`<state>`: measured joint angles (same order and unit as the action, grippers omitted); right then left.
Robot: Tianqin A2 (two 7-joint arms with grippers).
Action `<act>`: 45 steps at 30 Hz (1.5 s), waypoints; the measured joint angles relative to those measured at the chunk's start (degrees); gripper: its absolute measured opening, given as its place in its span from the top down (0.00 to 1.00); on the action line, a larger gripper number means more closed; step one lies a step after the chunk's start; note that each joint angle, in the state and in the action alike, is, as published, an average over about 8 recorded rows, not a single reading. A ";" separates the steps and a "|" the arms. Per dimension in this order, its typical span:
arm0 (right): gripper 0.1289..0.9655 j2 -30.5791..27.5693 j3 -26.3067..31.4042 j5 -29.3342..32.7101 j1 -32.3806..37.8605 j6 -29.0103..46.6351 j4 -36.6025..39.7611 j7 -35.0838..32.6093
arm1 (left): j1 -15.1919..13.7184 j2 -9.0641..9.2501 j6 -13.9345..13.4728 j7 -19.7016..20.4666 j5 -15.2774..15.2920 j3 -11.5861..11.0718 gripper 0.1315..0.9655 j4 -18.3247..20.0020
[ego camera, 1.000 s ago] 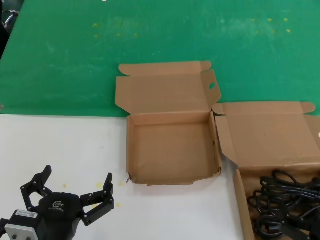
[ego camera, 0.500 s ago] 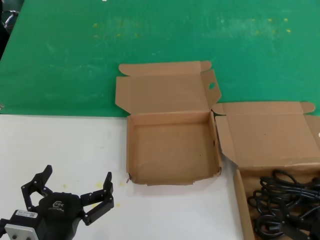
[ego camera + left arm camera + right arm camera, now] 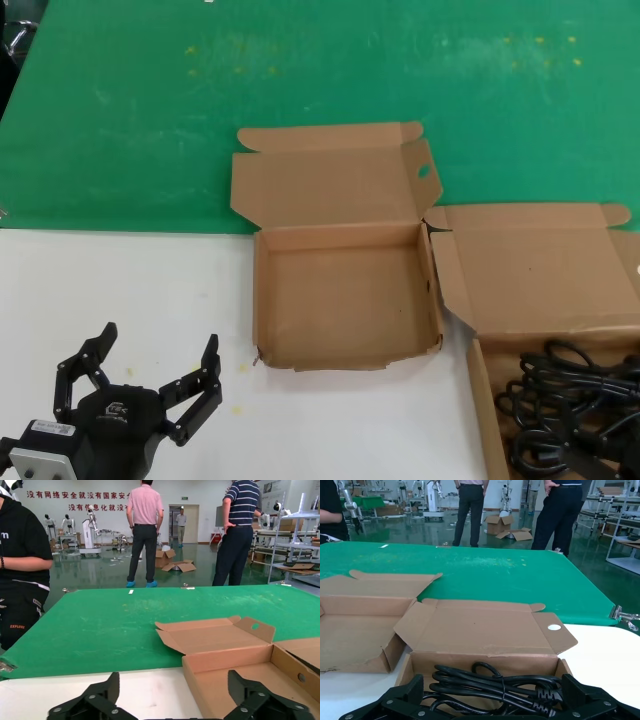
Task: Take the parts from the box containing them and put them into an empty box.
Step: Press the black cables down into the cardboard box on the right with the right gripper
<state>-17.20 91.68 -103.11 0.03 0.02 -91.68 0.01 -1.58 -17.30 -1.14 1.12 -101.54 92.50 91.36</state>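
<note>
Centrally, square cardboard empty box (image 3: 345, 305), coiled rubbery black power cords (image 3: 575, 415), left gripper (image 3: 150, 372) and right gripper (image 3: 492, 692) both splayed.

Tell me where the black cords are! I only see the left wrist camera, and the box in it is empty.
Observer: The black cords lie piled in a second box, beside the empty box, on the robot's right.
Operator: Is the other gripper holding one?
Observer: No. The right gripper is open and holds nothing; the cords show between its spread fingers.
</note>
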 joint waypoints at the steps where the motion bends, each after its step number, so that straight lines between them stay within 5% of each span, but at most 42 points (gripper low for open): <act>1: 0.00 0.00 0.00 0.00 0.00 0.00 0.00 0.00 | 0.00 0.00 0.00 0.00 0.00 0.00 0.18 0.00; 22: 0.00 -8.12 6.24 -7.94 0.11 -5.19 -0.62 2.24 | 0.00 0.00 0.00 0.00 0.00 0.00 0.73 0.00; 25: 0.00 -11.73 8.91 -10.48 0.74 -6.48 -1.46 1.76 | 0.00 0.00 0.00 0.00 0.00 0.00 0.73 0.00; 38: 0.00 -39.84 31.27 -29.30 13.84 -9.86 -6.43 -4.58 | 0.00 0.00 0.00 0.00 0.00 0.00 0.93 0.00; 45: 0.00 -50.05 46.67 -29.87 29.54 -4.26 -5.78 -5.46 | 0.00 0.00 0.00 0.00 0.00 0.00 0.99 0.00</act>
<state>-67.25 138.35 -132.98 29.57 -4.24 -97.46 -5.45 -1.57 -17.30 -1.14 1.12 -101.54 92.50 91.36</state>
